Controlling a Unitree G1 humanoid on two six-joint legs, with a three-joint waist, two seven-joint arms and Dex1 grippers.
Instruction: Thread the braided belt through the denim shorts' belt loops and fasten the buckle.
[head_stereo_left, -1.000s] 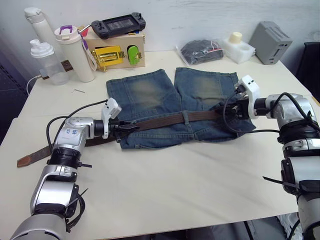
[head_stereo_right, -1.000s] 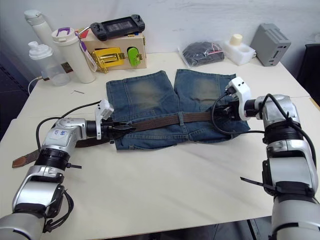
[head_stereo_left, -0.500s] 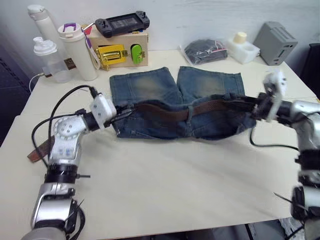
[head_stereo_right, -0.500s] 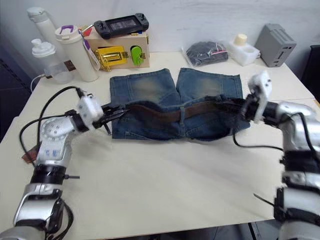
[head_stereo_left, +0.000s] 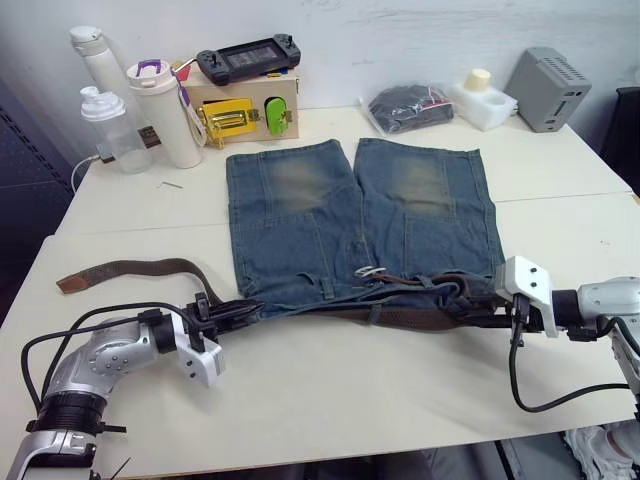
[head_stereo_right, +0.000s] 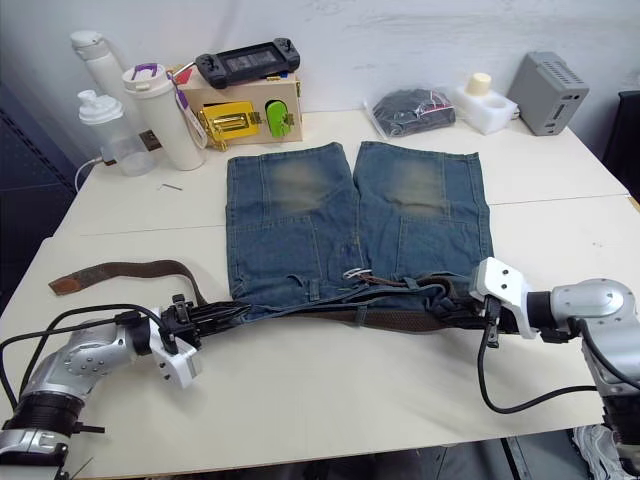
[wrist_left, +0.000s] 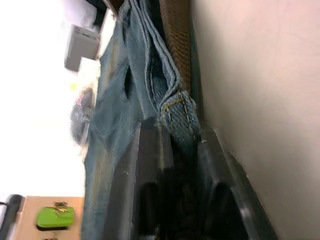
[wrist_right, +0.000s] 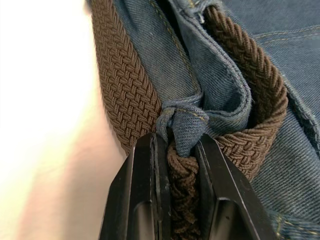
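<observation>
The denim shorts (head_stereo_left: 300, 200) lie flat, legs pointing away and the waistband toward the near table edge. The braided belt (head_stereo_left: 420, 320) runs along the waistband, and its loose tail (head_stereo_left: 130, 268) curls off to the left. The silver buckle (head_stereo_left: 368, 271) rests on the shorts near the middle. A belt loop (head_stereo_left: 328, 291) stands up from the band. My left gripper (head_stereo_left: 240, 309) is shut on the waistband's left corner (wrist_left: 175, 112). My right gripper (head_stereo_left: 487, 316) is shut on the right end, pinching a denim fold (wrist_right: 182, 122) together with the belt (wrist_right: 182, 175).
Bottles (head_stereo_left: 160, 110), a wooden box (head_stereo_left: 245, 105) with a game controller on top, a black bundle in clear plastic (head_stereo_left: 405, 103), a white block (head_stereo_left: 480, 100) and a grey box (head_stereo_left: 548, 88) line the far edge. Bare table (head_stereo_left: 350, 400) lies between waistband and near edge.
Both grippers pulled the waistband toward the near edge, so the shorts now lie stretched out flat. The belt's tail has curled further onto the table at left.
</observation>
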